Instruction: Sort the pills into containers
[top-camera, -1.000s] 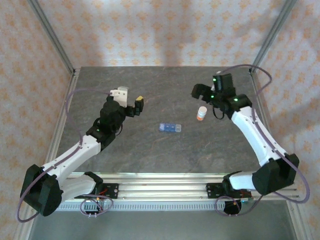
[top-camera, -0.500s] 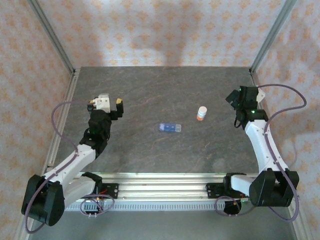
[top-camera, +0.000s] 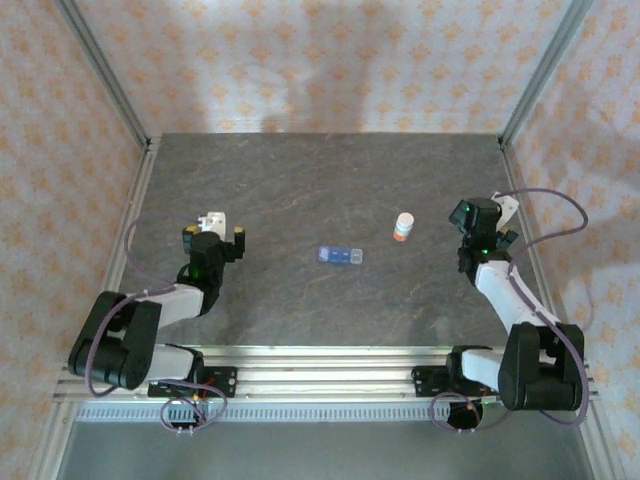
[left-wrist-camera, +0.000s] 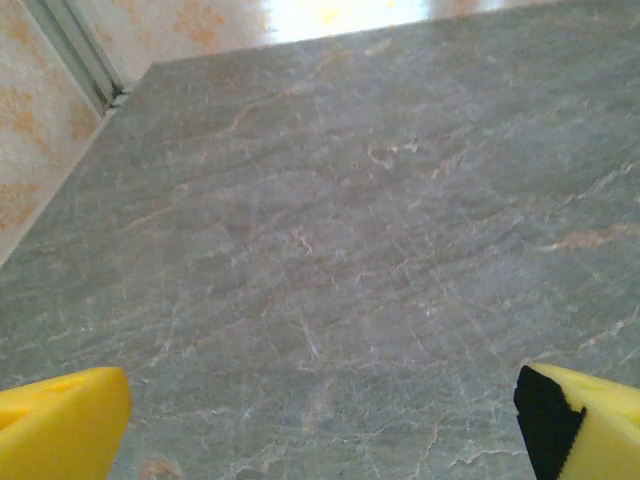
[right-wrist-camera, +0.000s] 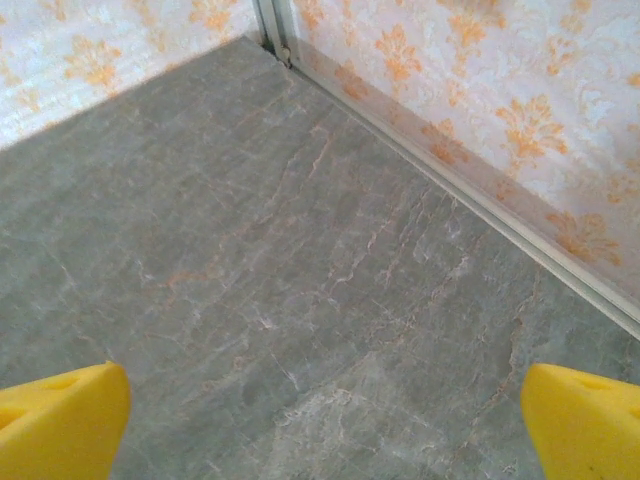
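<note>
Translucent blue pill box (top-camera: 341, 256) lying flat near the centre of the grey marbled worktop (top-camera: 300, 180), a small white-and-orange bottle (top-camera: 403, 227) upright behind and to its right, both well apart from the left jaws and right jaws, which stand wide apart and empty.

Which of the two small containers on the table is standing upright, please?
The white-and-orange bottle is the upright one, taller than it is wide. The blue pill box, to its left and nearer the arms, lies flat as a low strip.
</note>
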